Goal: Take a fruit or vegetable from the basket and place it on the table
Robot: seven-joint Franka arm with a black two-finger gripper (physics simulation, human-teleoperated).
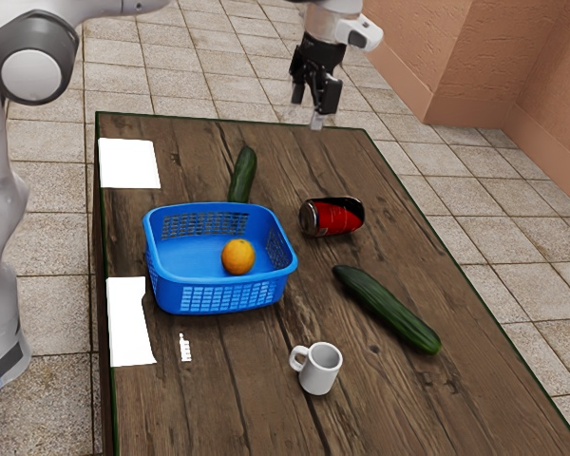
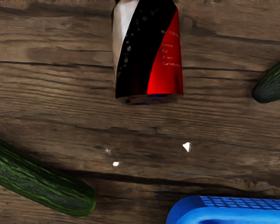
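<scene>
orange (image 1: 237,256) rests inside the blue plastic basket (image 1: 223,296), just left of the exterior view's centre, near the wall on the basket's lower side. the gripper (image 1: 306,116) hangs at the upper middle of that view, above the far end of the wooden desk (image 1: 218,380), well apart from the orange, its two fingers spread with a gap between them. a smaller cucumber (image 1: 242,175) lies outside the basket, above its upper rim in the frame; whether they touch i cannot tell. right of the frame's centre, a red and black can (image 1: 338,218) lies on its side, and below it a longer cucumber (image 1: 388,309) slants down toward the lower right. a white mug (image 1: 321,369) stands upright at the lower middle, handle toward the exterior view's left. two white patches (image 1: 129,163) mark the desk's left side. the wrist view looks down on the can, parts of both cucumbers and a corner of the basket.
</scene>
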